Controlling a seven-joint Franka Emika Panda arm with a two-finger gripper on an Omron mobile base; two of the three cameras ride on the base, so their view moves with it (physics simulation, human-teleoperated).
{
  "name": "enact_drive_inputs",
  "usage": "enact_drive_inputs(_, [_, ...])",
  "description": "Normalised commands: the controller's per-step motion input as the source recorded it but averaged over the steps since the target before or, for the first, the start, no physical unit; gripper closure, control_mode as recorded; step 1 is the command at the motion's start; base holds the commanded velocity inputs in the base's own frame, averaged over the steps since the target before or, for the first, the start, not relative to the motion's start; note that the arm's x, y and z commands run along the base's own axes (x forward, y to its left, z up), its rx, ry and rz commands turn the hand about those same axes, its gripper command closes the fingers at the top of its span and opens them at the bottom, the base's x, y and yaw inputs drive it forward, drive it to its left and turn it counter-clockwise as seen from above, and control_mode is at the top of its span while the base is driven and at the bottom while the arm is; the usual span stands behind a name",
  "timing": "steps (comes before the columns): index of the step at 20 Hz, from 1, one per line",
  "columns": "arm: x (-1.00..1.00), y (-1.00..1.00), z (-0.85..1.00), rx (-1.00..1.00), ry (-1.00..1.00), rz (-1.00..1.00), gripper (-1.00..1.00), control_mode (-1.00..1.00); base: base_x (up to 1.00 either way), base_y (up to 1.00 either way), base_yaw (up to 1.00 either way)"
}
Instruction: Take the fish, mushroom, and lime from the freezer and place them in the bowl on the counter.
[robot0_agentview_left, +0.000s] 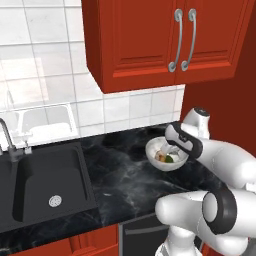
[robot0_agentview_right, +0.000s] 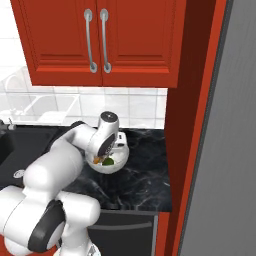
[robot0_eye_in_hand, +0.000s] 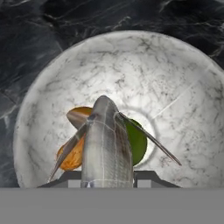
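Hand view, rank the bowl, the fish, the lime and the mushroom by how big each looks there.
1. bowl, largest by far.
2. fish, held by the jaws, nearest the camera, so it may look oversized.
3. lime and mushroom: both partly hidden behind the fish, the mushroom looking the bigger of the two.

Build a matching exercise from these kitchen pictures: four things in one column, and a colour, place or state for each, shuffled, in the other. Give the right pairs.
Things
1. fish
2. lime
3. mushroom
4. bowl

Descriptions
A. marbled white-grey, standing on the black counter
B. silver-grey, held in the gripper over the bowl
C. dark green, lying in the bowl to one side of the fish
D. brown-orange, lying in the bowl on the fish's other side

Pairs: 1-B, 2-C, 3-D, 4-A
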Motion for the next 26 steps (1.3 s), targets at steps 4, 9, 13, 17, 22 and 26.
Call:
enact_drive_inputs(4, [0.14,0.0,-0.19,0.0,0.0,0.0,1.0,-1.0,0.0,0.0,0.0])
enact_drive_inputs(9, [0.14,0.0,-0.14,0.0,0.0,0.0,1.0,-1.0,0.0,0.0,0.0])
enact_drive_inputs(13, [0.03,0.0,-0.21,0.0,0.0,0.0,-1.0,-1.0,0.0,0.0,0.0])
enact_drive_inputs(17, [0.0,0.0,-0.04,0.0,0.0,0.0,-1.0,-1.0,0.0,0.0,0.0])
enact_drive_inputs(22, [0.0,0.0,0.0,0.0,0.0,0.0,-1.0,-1.0,0.0,0.0,0.0])
enact_drive_inputs(26, [-0.06,0.0,0.04,0.0,-0.02,0.0,-1.0,-1.0,0.0,0.0,0.0])
